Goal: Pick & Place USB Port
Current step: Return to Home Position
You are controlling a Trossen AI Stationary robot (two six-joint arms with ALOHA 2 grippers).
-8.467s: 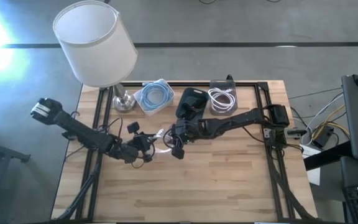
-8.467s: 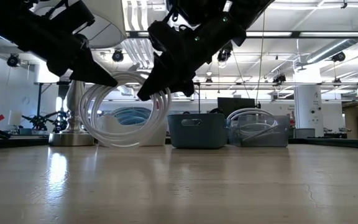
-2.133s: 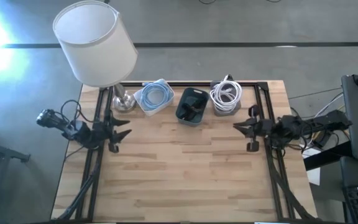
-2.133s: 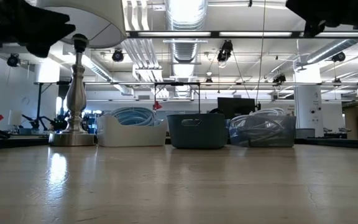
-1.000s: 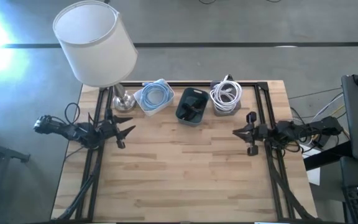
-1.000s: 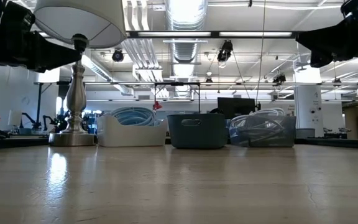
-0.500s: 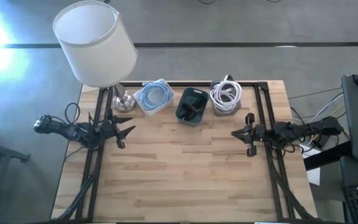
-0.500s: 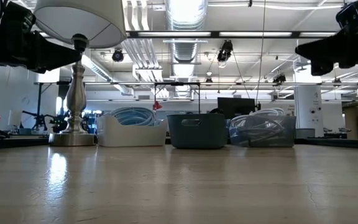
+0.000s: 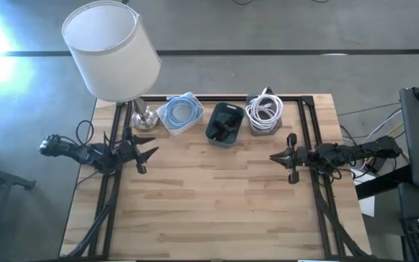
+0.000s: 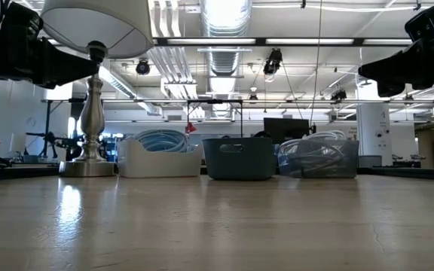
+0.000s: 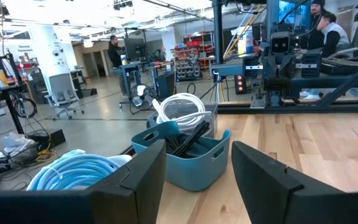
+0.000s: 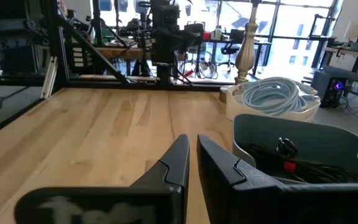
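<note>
No USB port shows as a thing on its own. Three bins stand in a row at the table's far edge: a white one with a light-blue cable coil (image 9: pixel 180 113), a dark teal one with black cables (image 9: pixel 224 122) and a clear one with white cable coils (image 9: pixel 265 112). My left gripper (image 9: pixel 150 157) hangs open and level over the table's left edge, pointing toward the middle; its fingers (image 11: pixel 142 180) frame the teal bin (image 11: pixel 188 158) from afar. My right gripper (image 9: pixel 272 156) hangs shut and level over the right edge, empty (image 12: pixel 192 149).
A lamp with a white shade (image 9: pixel 111 51) stands on a metal base (image 9: pixel 144 120) at the far left corner, beside the white bin. The wooden tabletop (image 9: pixel 217 211) stretches bare between the two arms and toward the near edge. A black frame runs along the table's sides.
My right gripper has turned and pulled well back from the table's middle to the right edge; it stays shut and empty.
</note>
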